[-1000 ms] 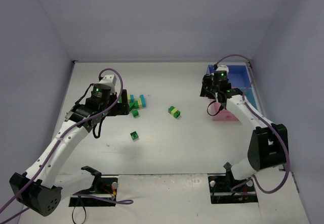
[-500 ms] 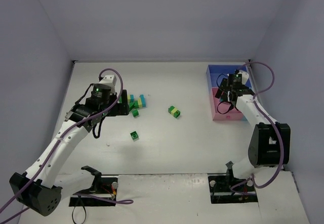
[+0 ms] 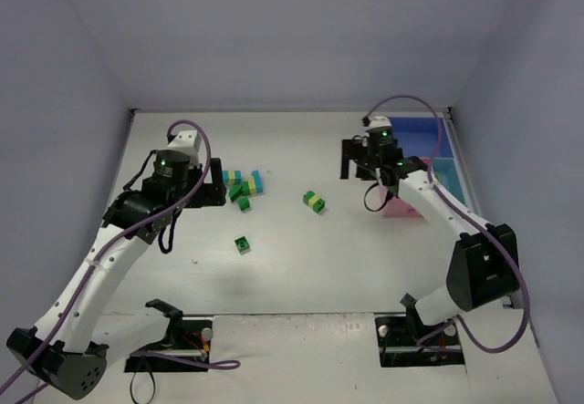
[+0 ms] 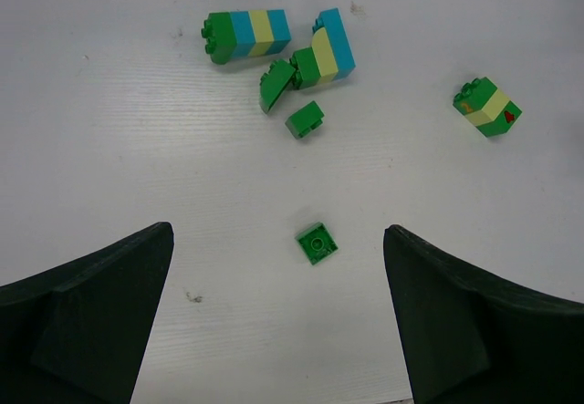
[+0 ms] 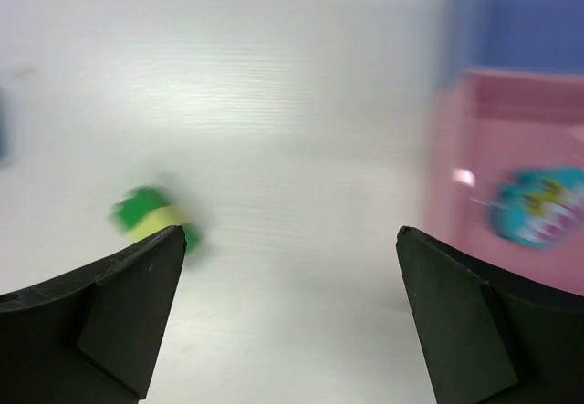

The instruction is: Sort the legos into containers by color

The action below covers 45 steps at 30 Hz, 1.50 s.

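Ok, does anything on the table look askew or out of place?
Only one thing: a dark green brick sits tilted against the green-yellow-cyan stack instead of lying flat. Nothing looks spilled or damaged.

We find bare table (image 3: 301, 267) between the single green brick (image 3: 242, 244) and the green-and-yellow stack (image 3: 315, 202), and between that stack and the pink tray (image 3: 397, 208). The brick cluster (image 3: 242, 185) is tightly packed, just beside the left gripper (image 3: 219, 194). The right arm (image 3: 438, 205) overhangs the pink tray. Walls (image 3: 292, 48) bound the table on three sides.
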{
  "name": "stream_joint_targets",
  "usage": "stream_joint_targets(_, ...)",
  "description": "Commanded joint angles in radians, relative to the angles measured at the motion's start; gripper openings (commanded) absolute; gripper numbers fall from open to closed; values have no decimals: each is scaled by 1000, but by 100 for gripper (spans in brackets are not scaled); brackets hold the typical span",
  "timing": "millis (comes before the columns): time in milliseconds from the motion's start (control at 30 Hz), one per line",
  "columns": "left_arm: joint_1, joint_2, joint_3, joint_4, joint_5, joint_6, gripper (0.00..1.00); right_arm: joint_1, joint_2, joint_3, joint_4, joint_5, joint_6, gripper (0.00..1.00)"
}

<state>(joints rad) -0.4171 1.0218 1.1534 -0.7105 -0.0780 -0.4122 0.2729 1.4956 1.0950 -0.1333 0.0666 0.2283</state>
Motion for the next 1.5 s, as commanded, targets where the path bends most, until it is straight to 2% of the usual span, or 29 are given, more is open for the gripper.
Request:
stream_joint_targets(0, -3, -34, 66, -9, -57, 32, 91, 155, -49, 77, 53, -155, -72, 97)
stream_joint_targets(133, -3, -64, 89, -37, -78, 35, 91, 409, 18, 118, 89, -152, -73, 96)
stream_joint_targets(367, -3, -112, 89, -70, -91, 16, 91, 672, 273, 238, 113, -38, 37, 93)
stream_joint_targets(567, -3, -143, 85, -110, -114, 7, 91, 798, 438, 310, 124, 41, 132, 86)
stream_joint_targets(767, -3, -164, 80, -130, -117, 0, 91, 835, 534, 336, 124, 56, 183, 75)
stream_joint_targets(833, -2, -163, 78, -136, -117, 0, 91, 839, 552, 341, 124, 61, 177, 72)
stream_joint_targets(933, -2, -163, 74, -138, -118, 0, 91, 839, 572, 339, 124, 73, 180, 61)
stream_joint_targets(1033, -3, -160, 68, -132, -120, 1, 91, 836, 566, 333, 124, 113, 177, 43)
stream_joint_targets(1067, -3, -157, 66, -130, -118, 1, 91, 832, 562, 332, 126, 128, 169, 28)
stream_joint_targets(1133, -2, -151, 63, -122, -115, 1, 91, 810, 528, 322, 124, 156, 164, 13)
stream_joint_targets(1167, -3, -144, 62, -119, -114, 1, 91, 796, 511, 306, 124, 168, 163, 1)
stream_joint_targets(1267, -2, -129, 57, -98, -105, 0, 91, 706, 386, 278, 126, 196, 141, 0)
stream_joint_targets(1400, -3, -106, 45, -73, -88, 0, 91, 517, 256, 263, 155, 223, 62, 0)
stream_joint_targets(1467, -3, -86, 40, -67, -85, 0, 91, 379, 215, 263, 155, 228, 25, 0)
